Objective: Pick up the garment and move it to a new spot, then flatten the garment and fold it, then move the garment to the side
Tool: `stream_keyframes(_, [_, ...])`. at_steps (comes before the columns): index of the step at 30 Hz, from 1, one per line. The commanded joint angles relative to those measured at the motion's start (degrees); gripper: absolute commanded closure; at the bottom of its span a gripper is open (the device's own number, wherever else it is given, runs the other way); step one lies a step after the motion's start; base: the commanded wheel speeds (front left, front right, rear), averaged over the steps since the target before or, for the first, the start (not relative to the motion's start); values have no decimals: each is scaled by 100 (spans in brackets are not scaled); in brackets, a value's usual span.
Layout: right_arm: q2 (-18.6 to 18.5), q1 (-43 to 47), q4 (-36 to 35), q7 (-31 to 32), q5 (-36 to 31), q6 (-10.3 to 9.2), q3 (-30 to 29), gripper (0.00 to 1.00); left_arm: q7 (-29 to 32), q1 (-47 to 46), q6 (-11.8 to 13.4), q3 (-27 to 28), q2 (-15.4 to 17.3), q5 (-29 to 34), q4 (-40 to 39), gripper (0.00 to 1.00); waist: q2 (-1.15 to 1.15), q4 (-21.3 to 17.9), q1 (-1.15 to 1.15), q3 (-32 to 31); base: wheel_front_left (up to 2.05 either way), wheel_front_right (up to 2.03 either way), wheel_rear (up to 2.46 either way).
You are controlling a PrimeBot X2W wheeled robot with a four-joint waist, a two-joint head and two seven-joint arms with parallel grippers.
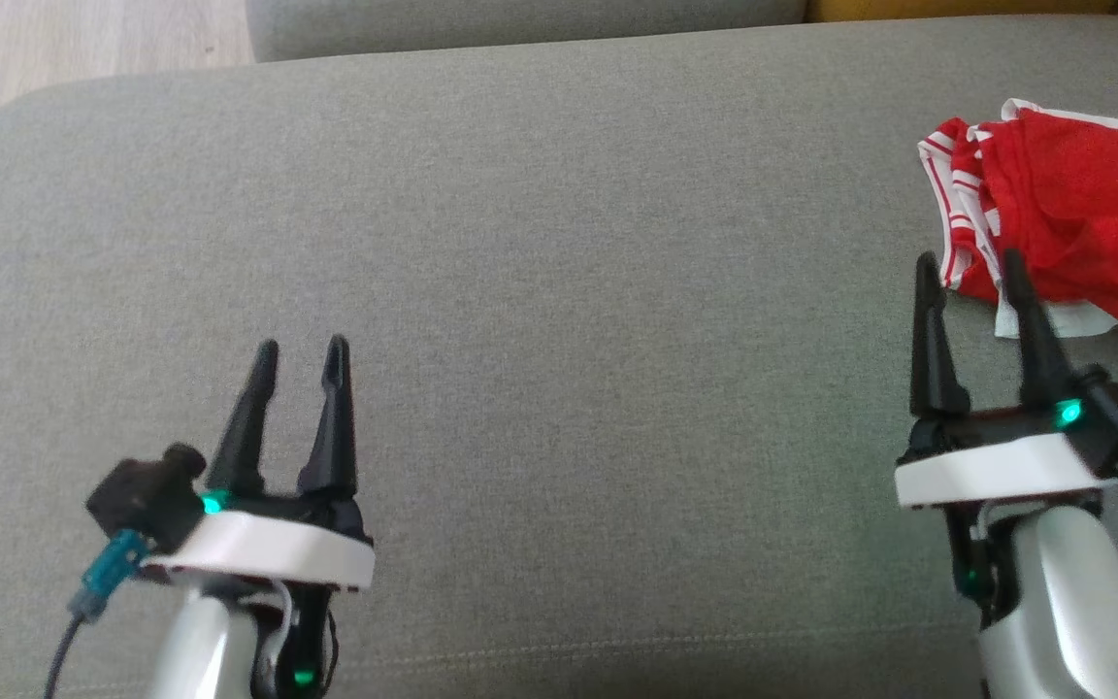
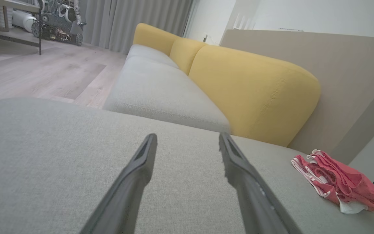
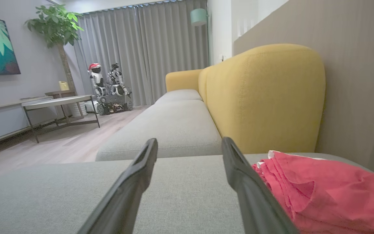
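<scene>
Jaws of both grippers are seen spread apart, with nothing held between them. At lower left of the head view, the left gripper [image 1: 302, 343] is shown over the grey seat cushion [image 1: 559, 243], fingers pointing up the view. At lower right, the right gripper [image 1: 969, 256] is placed just beside the garment [image 1: 1064, 204]; whether they touch cannot be told. The garment, red with white-striped trim, is seen folded in a compact bundle at the cushion's right side, well apart from the left gripper. A yellow backrest [image 2: 252, 91] is seen beyond the cushion.
</scene>
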Motion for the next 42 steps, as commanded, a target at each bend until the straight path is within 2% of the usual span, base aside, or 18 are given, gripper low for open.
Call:
stream_keyframes(1, [0, 6, 77, 3, 7, -1, 8, 100, 3, 9, 1, -8, -2, -15, 74, 100, 0, 2, 0, 1, 0, 0, 0])
stream_keyframes(3, [4, 101, 311, 4, -1, -1, 16, 100, 5, 110, 2, -32, -7, -9, 319, 100, 0, 2, 0, 2, 0, 0, 0])
stream_keyframes(42, [-85, 223, 317, 529, 2678, 11, -66, 100, 530, 20, -87, 316, 112, -2276, 482, 100, 0, 46, 0, -204, 0, 0, 0])
